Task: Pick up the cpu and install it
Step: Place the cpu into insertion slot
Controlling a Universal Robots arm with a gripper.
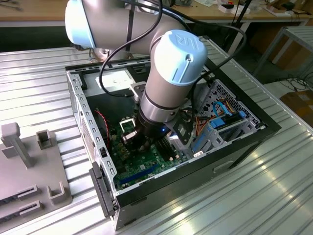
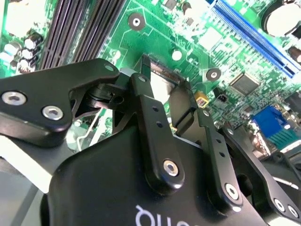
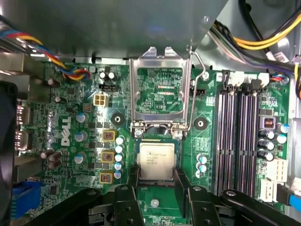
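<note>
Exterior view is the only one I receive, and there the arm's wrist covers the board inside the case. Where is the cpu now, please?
Observer: In the first wrist view the cpu is pale face up between the fingertips of the gripper.
Operator: Is the socket cover open?
Observer: Yes, the silver load plate stands swung back, its lever released beside it.
Operator: Is the cpu seated already?
Observer: Cannot tell; in the second wrist view the fingers grip its edges.
</note>
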